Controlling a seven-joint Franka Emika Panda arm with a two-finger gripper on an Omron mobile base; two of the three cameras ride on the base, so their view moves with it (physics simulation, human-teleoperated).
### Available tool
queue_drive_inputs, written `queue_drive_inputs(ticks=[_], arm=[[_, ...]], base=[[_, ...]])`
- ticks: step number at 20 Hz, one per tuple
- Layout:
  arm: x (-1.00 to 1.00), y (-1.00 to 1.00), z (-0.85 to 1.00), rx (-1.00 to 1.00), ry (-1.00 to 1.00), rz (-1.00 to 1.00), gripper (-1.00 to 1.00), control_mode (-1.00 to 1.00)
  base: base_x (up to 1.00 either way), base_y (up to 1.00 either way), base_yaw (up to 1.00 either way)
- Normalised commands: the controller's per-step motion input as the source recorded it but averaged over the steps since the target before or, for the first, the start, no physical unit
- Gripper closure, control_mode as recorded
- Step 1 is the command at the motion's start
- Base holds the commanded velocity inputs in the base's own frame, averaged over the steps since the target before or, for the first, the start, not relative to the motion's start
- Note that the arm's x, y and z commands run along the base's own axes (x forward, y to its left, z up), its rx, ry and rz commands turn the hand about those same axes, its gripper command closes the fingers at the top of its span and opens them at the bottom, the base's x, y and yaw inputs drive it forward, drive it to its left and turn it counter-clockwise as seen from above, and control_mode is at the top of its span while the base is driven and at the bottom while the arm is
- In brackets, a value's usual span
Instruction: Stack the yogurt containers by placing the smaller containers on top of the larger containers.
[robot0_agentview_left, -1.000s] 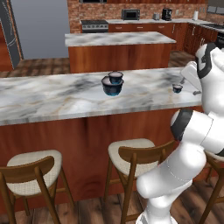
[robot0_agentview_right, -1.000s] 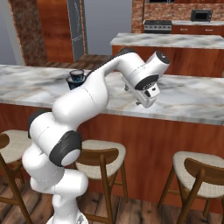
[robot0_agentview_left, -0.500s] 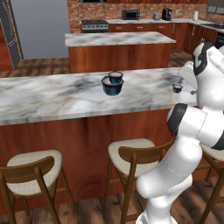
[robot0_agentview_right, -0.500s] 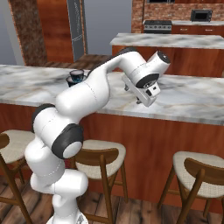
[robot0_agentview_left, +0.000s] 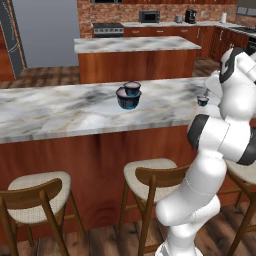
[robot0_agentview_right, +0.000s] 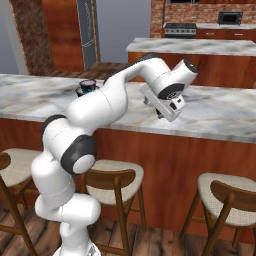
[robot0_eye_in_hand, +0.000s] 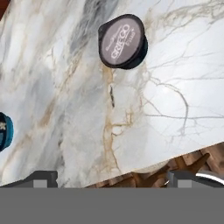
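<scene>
Approach to the smallest tub (robot0_eye_in_hand: 122, 41) judged in hand, fingers (robot0_eye_in_hand: 41, 178) spread wide and empty above the desk (robot0_eye_in_hand: 166, 113); descent and centring needed next.

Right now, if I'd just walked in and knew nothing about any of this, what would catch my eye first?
The big white robot arm, bent over the marble counter above the wooden stools. Next, two dark-blue yogurt tubs stacked mid-counter, the smaller on top of the larger. A tiny tub stands apart near the arm; the open tool hangs over the counter short of it.
</scene>
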Motion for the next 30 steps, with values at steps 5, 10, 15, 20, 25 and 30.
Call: queue_drive_inputs(ticks=[5,10,15,20,25,30], arm=[[0.09,-0.05,-0.08,0.01,0.00,0.05,-1.00,-1.00],[0.11,-0.01,-0.13,0.00,0.00,0.05,-1.00,-1.00],[0.15,0.00,-0.12,0.00,0.00,0.04,-1.00,-1.00],[0.20,-0.05,-0.09,0.00,0.00,0.04,-1.00,-1.00],[0.25,-0.14,-0.02,0.02,0.00,0.05,-1.00,-1.00],[0.26,-0.23,0.00,0.04,0.00,0.06,-1.00,-1.00]], base=[[0.00,0.00,0.00],[0.00,0.00,0.00],[0.00,0.00,0.00],[0.00,0.00,0.00],[0.00,0.00,0.00],[0.00,0.00,0.00]])
